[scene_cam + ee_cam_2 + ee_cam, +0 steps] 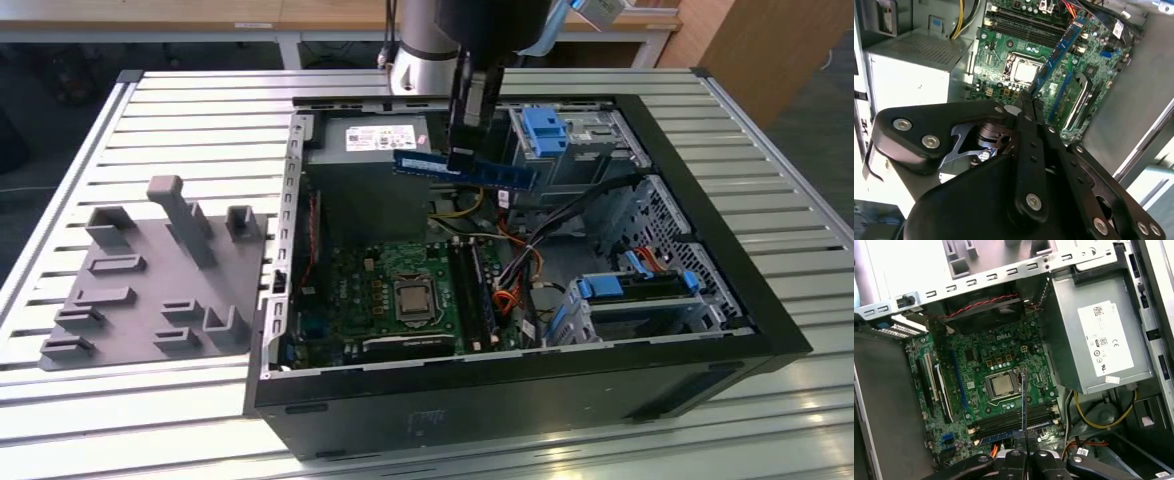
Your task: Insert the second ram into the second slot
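Aloft, black jaws pinch the thin, flat, blue second ram (505,174).

Bright, diffuse light fills the exterior view: the table (160,110) slats shine, with the strongest glare along the near edge, and the grey rack (147,270) throws only soft, short shadows. Inside the case (767,320) the light drops, and the motherboard (400,290) lies in shade below the walls. In the second wrist view the power supply (909,75) is washed nearly white, while the black gripper (1029,97), clamped on the ram (1059,50), reads as a dark mass with small highlights on its screws. In the first wrist view the area beyond the case rim is blown out, and the inner wall (884,415) is dim.
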Available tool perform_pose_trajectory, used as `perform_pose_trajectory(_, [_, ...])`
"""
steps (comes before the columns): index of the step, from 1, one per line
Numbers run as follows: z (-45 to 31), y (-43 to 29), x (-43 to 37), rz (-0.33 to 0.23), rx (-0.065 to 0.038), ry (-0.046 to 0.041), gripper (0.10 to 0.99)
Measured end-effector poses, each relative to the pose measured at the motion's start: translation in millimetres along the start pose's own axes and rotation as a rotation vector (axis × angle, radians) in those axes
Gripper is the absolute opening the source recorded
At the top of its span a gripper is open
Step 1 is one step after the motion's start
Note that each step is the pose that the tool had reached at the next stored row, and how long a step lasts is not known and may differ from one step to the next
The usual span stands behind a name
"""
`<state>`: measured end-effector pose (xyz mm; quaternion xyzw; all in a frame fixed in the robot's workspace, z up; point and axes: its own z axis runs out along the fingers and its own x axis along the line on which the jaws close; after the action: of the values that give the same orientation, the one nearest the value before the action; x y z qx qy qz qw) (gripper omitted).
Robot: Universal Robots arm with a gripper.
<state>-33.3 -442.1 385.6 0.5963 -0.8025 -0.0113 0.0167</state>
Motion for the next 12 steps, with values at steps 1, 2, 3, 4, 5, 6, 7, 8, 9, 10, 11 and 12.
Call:
perform_pose_trajectory(1, [0.1,0.0,0.0,0.014,0.000,-0.0004,0.125])
perform_pose_trajectory(2, [0.1,0.0,0.0,0.027,0.000,-0.0008,0.125])
perform_pose_trajectory(3, [0.1,0.0,0.0,0.041,0.000,-0.0012,0.125])
perform_pose_trajectory(4, [0.2,0.0,0.0,0.054,-0.001,-0.0017,0.125])
perform_pose_trajectory(5, [0.2,0.0,0.0,0.068,-0.001,-0.0022,0.125])
perform_pose_trajectory(6, [0.3,0.0,0.0,0.081,-0.001,-0.0027,0.125])
perform_pose_trajectory(7, [0.3,0.0,0.0,0.095,-0.001,-0.0033,0.125])
perform_pose_trajectory(8, [0.3,0.0,0.0,0.107,-0.001,-0.0037,0.125])
perform_pose_trajectory(9, [0.3,0.0,0.0,0.119,-0.002,-0.0041,0.125])
perform_pose_trajectory(10, [0.4,0.0,0.0,0.130,-0.002,-0.0046,0.125])
perform_pose_trajectory(11, [0.4,0.0,0.0,0.142,-0.002,-0.0051,0.125])
perform_pose_trajectory(12, [0.4,0.0,0.0,0.154,-0.002,-0.0055,0.125])
